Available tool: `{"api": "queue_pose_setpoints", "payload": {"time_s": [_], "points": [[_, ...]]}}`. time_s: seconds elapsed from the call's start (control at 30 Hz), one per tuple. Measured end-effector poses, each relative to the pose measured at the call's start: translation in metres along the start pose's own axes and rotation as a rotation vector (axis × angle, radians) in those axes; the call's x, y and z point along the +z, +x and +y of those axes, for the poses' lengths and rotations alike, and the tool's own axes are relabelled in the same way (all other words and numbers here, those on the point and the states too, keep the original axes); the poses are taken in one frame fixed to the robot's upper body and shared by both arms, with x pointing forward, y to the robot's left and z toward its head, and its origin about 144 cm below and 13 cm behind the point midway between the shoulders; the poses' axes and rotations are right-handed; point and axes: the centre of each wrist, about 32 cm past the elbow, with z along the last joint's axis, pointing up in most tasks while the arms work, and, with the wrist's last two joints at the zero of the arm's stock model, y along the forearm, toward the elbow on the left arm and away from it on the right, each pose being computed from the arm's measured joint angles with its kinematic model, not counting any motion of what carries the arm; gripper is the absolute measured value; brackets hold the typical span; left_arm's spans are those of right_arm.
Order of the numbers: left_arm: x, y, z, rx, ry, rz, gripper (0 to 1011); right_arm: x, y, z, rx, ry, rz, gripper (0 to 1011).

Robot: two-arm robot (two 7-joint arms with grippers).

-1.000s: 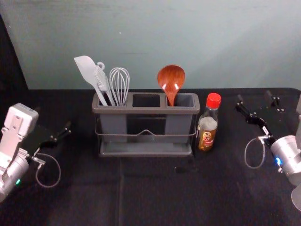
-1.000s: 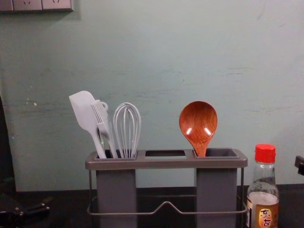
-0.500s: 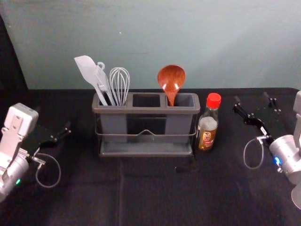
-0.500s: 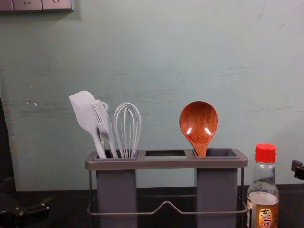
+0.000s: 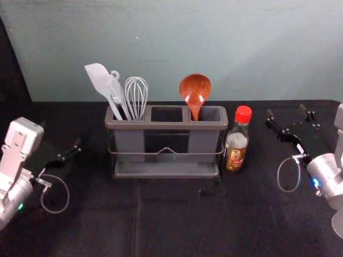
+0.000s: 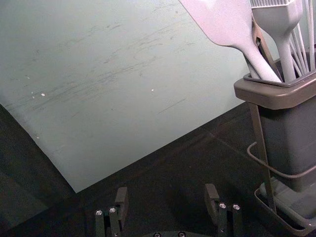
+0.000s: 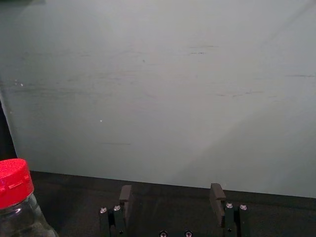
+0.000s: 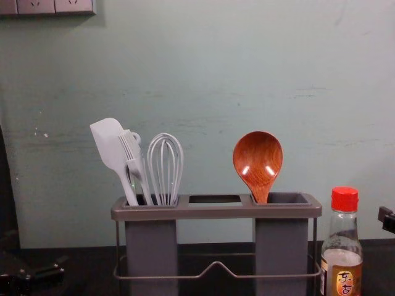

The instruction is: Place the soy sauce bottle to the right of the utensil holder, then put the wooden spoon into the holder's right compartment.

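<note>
Wooden spoon's (image 5: 195, 88) in the holder's (image 5: 166, 125) right compartment (image 5: 202, 140); spatula (image 5: 98, 79), brush (image 5: 114, 88), whisk (image 5: 136, 99) in the left one (image 5: 129, 141). Soy sauce bottle (image 5: 236, 150) stands between holder and right pincer (image 5: 288, 111) — wide open, empty. Left pincer (image 5: 61, 135), left of holder — same.

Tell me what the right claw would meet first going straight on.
Likely the pale wall, with the soy sauce bottle left of the right claw; how far off is unclear.

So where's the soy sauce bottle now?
In the head view, the soy sauce bottle stands upright just right of the utensil holder, on the robot's right.
</note>
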Motion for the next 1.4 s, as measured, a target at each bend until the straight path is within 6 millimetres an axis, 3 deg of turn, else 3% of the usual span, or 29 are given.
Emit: {"api": "queue_pose_setpoints", "payload": {"time_s": [1.4], "points": [[0.0, 0.0, 0.0, 0.0, 0.0, 0.0, 1012, -0.0001, -0.0002, -0.0001, 0.001, 0.002, 0.001, 1003]]}}
